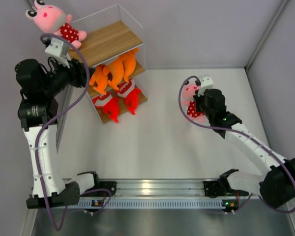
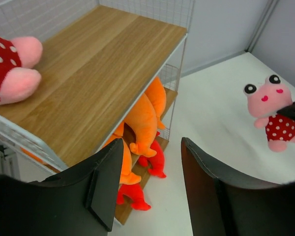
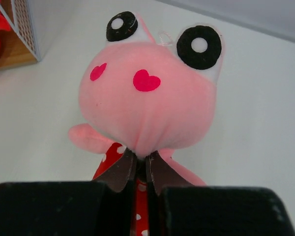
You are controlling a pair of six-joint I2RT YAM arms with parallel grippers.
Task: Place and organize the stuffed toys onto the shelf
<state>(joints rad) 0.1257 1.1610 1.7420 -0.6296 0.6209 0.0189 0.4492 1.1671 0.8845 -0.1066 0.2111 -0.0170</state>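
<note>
The shelf [image 1: 109, 42] stands at the back left. Orange sharks [image 1: 113, 71] lie on its middle board and red sharks [image 1: 119, 101] on the bottom one. One pink toy in a red polka-dot dress [image 1: 54, 22] sits at the left end of the top board [image 2: 103, 73]. My left gripper [image 2: 151, 145] hovers open beside that end, with nothing between its fingers. A second pink toy [image 3: 150, 98] is held above the white table to the right. My right gripper [image 3: 140, 157] is shut on its neck, and its dress is partly hidden by the fingers.
The top board's right part is bare wood. Grey walls [image 1: 211, 29] close in the back and right of the white table [image 1: 157, 142]. The arms' base rail [image 1: 157, 194] runs along the near edge.
</note>
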